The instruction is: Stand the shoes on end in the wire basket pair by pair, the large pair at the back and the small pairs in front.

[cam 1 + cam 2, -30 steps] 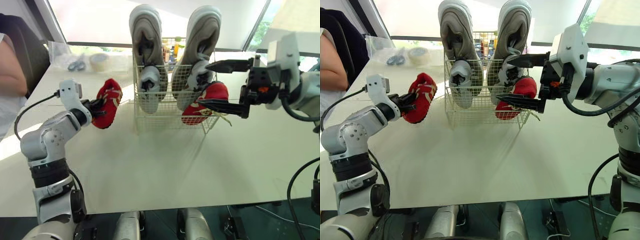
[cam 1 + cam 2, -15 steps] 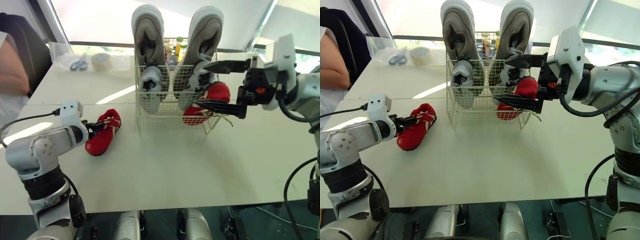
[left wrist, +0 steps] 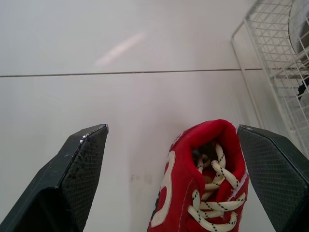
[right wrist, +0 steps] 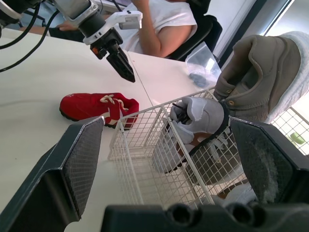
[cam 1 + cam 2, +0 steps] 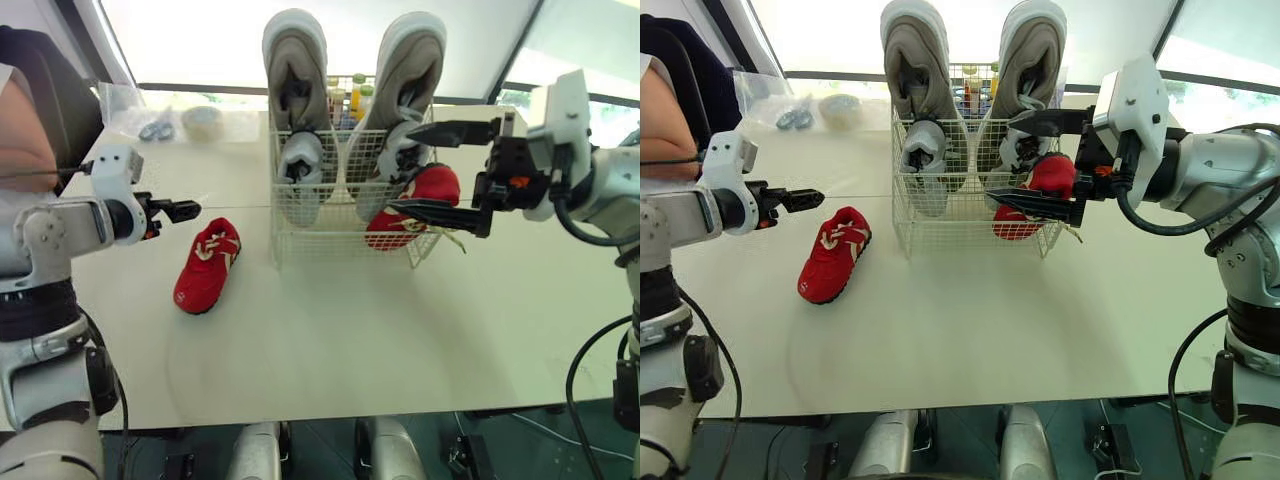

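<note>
Held the left claw [image 5: 188, 209] spread wide and empty above the loose red shoe [image 5: 207, 265], flat on the surface [image 5: 330, 340] left of the wire basket [image 5: 340, 225], likely ready to grip it. Held the right claw [image 5: 404, 169] wide above the second red shoe [image 5: 415, 200], leaning front right in the basket, perhaps to steady it. Stood the large grey pair [image 5: 293, 80] on end behind.

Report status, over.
Left gripper open, near red laced shoe lying on table. Right gripper open at white wire basket holding large grey pair, second red shoe. No obstruction.
</note>
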`<state>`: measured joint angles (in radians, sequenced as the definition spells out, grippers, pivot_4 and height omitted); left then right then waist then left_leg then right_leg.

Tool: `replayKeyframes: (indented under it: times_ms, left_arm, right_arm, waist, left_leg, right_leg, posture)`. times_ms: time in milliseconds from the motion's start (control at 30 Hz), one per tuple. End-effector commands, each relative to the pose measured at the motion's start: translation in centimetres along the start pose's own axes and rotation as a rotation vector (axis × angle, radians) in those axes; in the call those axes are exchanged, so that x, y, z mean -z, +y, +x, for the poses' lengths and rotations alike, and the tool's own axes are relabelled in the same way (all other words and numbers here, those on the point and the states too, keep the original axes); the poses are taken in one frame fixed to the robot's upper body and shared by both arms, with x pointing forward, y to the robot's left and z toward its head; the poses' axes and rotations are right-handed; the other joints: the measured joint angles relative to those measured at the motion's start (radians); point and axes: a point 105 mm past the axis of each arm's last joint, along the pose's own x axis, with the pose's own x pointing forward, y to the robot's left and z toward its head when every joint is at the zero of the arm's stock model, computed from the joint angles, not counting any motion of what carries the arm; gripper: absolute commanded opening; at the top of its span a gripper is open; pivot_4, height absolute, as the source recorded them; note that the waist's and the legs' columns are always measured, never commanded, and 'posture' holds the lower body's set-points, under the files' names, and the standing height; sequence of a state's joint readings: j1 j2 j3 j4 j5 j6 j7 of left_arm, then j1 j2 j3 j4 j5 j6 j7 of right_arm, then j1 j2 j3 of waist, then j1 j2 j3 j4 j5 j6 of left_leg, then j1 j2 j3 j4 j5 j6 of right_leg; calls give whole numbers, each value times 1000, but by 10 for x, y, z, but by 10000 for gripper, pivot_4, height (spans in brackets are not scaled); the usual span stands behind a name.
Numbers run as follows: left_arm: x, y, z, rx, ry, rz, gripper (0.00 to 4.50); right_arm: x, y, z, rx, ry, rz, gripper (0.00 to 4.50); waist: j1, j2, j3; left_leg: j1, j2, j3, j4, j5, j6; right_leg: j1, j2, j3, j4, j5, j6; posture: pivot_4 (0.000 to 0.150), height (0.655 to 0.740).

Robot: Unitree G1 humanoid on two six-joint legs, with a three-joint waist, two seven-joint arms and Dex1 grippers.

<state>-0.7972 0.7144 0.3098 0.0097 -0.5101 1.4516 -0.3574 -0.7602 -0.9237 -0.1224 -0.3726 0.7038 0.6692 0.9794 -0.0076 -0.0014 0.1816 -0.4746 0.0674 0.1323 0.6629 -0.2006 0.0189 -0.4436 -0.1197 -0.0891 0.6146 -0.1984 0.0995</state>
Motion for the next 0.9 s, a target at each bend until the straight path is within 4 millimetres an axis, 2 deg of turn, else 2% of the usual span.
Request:
replayKeyframes:
  times_ms: [33,167,233,267,333,500,567,700,733,800,833,900]
  left_arm:
    - [4,1,10,30,15,43,43705]
    - [25,6,31,61,91,60,43705]
    - [35,16,39,46,122,68,43705]
    - [39,21,43,36,133,74,41314]
    - [46,27,51,29,152,79,35081]
    - [54,31,63,53,180,103,11478]
    - [48,27,63,79,169,101,477]
    - [15,10,53,161,65,81,477]
    - [-1,-1,47,214,-9,94,477]
    - [-55,-37,21,332,-337,171,477]
    - [-74,-52,4,375,-482,206,477]
    - [-90,-72,-23,431,-683,257,477]
  right_arm:
    - [-10,1,-3,14,-15,-59,45000]
    - [-10,1,-4,27,-6,-65,45000]
    - [-11,1,-5,32,-6,-62,45000]
    - [-11,2,-5,34,-5,-61,45000]
    - [-11,2,-5,38,-3,-59,45000]
    - [-12,3,-6,47,1,-55,45000]
    - [-12,3,-6,53,6,-56,45000]
    - [-11,3,-7,57,9,-54,45000]
    - [-11,3,-8,58,9,-53,45000]
    - [-10,3,-6,56,9,-52,45000]
    - [-10,2,-6,55,9,-51,45000]
    - [-9,1,-5,52,8,-50,45000]
  waist:
    - [0,0,0]
    - [-2,0,0]
    - [-2,0,0]
    - [-2,0,0]
    - [-1,0,0]
    - [-1,1,0]
    - [-1,1,-1]
    - [3,0,0]
    - [3,0,0]
    - [7,0,0]
    - [12,-1,0]
    - [19,-1,0]
  left_leg:
    - [0,0,0,0,0,0]
    - [0,0,0,0,0,0]
    - [-1,0,1,0,0,0]
    - [-1,0,1,0,0,0]
    - [-1,0,1,0,0,0]
    - [-1,1,1,0,0,0]
    - [0,1,1,0,0,0]
    - [-1,1,1,0,0,0]
    - [-2,1,0,0,0,0]
    - [-3,1,0,0,0,1]
    - [-5,1,0,0,1,2]
    - [-6,0,1,1,1,3]
  right_leg:
    - [0,0,0,0,0,0]
    - [-1,0,0,0,0,0]
    - [-1,0,0,0,0,0]
    - [-1,0,0,0,0,0]
    - [-1,0,0,0,0,0]
    - [-2,-1,0,0,0,-1]
    - [-2,-1,0,0,0,-1]
    - [-2,-1,0,0,0,-1]
    - [-2,-1,0,0,0,-1]
    - [-4,-1,0,0,0,-1]
    - [-5,-1,0,0,0,-1]
    - [-5,-2,0,-1,0,0]
  posture:
    - [1500,7400]
    - [1500,7400]
    - [1500,7400]
    - [1500,7400]
    - [1500,7400]
    - [1500,7400]
    - [1500,7400]
    - [1500,7400]
    - [1500,7400]
    - [1500,7400]
    - [1500,7400]
    - [1500,7400]
